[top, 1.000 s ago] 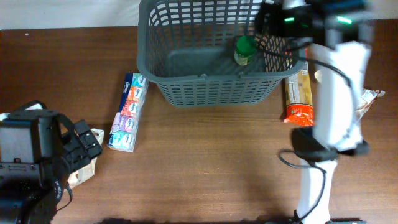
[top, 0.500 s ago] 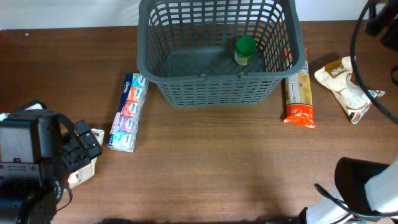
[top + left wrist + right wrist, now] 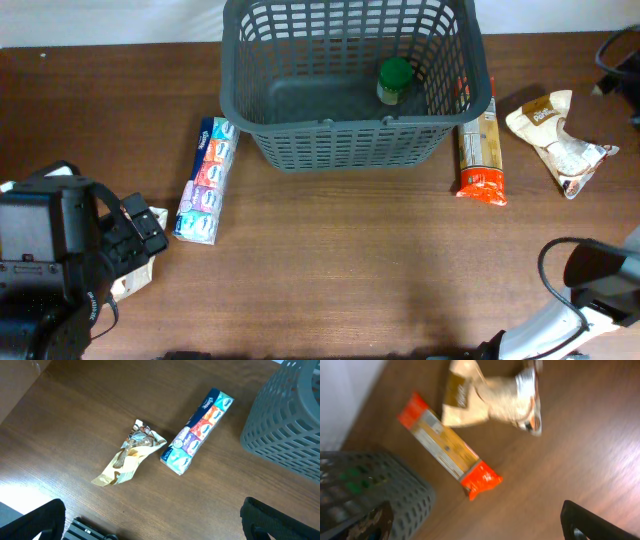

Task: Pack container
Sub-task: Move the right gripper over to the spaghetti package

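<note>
Both my left claw (image 3: 150,516) and right claw (image 3: 474,517) gape wide, empty; the container (image 3: 345,148) on the table (image 3: 350,265) at twelve o'clock holds one green-capped bottle (image 3: 394,80)

Dark grey container (image 3: 350,150), lattice-slotted walls. Inside container, jar (image 3: 393,82): green cap. Left of container, tissue pack (image 3: 205,182): teal, red, blue blocks. Right of container, packet (image 3: 478,150): tan, orange-red ends. Farther right, bag (image 3: 552,130): beige, brown label. Brown wood-grain table (image 3: 350,260).

left fingers (image 3: 36,521) spread wide and empty, right fingers (image 3: 600,522) likewise
</note>
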`<act>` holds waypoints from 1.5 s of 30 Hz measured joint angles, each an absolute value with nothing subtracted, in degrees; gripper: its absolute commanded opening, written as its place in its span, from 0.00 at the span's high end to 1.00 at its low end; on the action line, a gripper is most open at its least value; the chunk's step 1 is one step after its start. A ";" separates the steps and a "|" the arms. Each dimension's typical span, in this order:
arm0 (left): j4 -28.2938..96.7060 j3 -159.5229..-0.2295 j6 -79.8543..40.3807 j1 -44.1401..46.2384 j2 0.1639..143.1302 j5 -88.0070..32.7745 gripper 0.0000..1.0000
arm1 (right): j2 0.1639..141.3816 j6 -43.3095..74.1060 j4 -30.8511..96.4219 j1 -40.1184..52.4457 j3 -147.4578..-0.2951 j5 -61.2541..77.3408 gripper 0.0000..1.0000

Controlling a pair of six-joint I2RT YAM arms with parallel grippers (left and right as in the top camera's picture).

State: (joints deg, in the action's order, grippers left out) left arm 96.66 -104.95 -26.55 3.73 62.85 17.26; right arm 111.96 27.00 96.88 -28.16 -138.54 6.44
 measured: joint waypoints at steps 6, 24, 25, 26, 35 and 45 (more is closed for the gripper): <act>96.66 -104.95 -26.55 3.73 62.85 17.08 0.00 | 112.03 26.94 96.62 -29.39 -131.66 8.54 0.01; 96.66 -104.95 -26.55 3.73 62.85 16.25 0.00 | 112.03 9.76 82.04 -25.85 -111.50 9.15 0.01; 96.66 -104.92 -26.55 3.73 62.85 16.23 0.00 | 112.03 9.02 81.38 -25.85 -111.02 9.15 0.01; 96.66 -104.95 -26.55 3.73 62.85 16.23 0.01 | 112.03 8.16 80.73 -25.82 -110.48 9.15 0.01; 96.66 -104.95 -26.55 3.73 62.85 16.21 0.01 | 112.03 3.42 76.25 -25.63 -105.97 9.17 0.01; 96.66 -104.95 -26.55 3.73 62.85 16.21 0.01 | 112.05 -0.54 75.55 -21.41 -103.00 9.13 0.01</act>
